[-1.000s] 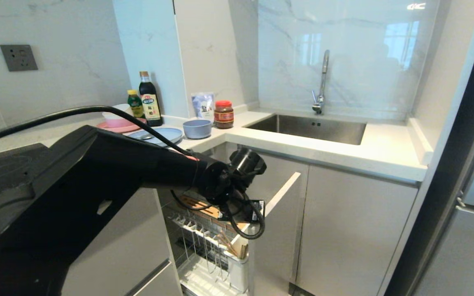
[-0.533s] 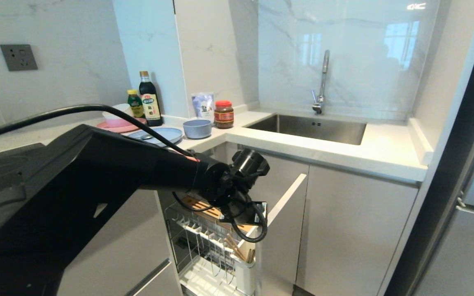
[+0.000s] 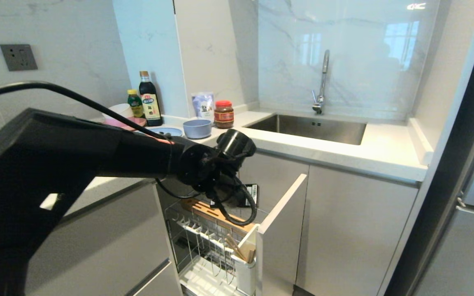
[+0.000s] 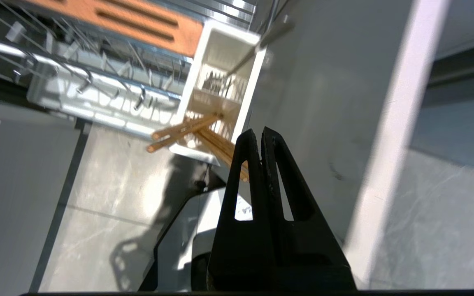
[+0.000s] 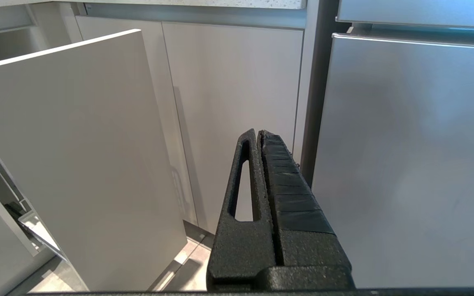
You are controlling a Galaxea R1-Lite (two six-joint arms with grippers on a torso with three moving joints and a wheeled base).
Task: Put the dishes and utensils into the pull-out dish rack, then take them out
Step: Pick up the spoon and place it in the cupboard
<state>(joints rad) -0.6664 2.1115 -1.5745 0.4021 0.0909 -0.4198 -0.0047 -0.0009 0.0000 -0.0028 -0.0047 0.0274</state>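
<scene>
Nearest me, low by the cabinet fronts, the right gripper (image 5: 259, 135) hangs parked with its fingers pressed together on nothing, facing the closed doors and well apart from the work.

Next out, the pull-out dish rack (image 3: 204, 242) stands drawn from the cabinet, its pale grey front panel (image 3: 280, 230) jutting into the floor space. The chopsticks (image 4: 187, 133) sit in the white cutlery caddy (image 4: 220, 70), splayed and leaning out over its rim. The left gripper (image 4: 257, 135) hovers above that caddy, its jaws closed and empty. I cannot make out a spoon in the caddy with any certainty.

The risk, as I judge it, lies here. The chopstick ends stick up at odd angles, so a low sweep of the arm or its dangling black cable (image 3: 237, 213) could snag them and tip them to the floor. The upright wire prongs could catch the cable too. The panel's top edge is a hard lip the wrist must clear.

There is open room above the rack and toward the counter.

Further back on the counter (image 3: 344, 152), the pale blue plate (image 3: 169, 131) is partly hidden by the arm, and the pale blue bowl (image 3: 197, 128) sits just beside it. The bowl is near the counter edge, and bottles and a jar crowd behind, so a clumsy reach could nudge something off.
</scene>
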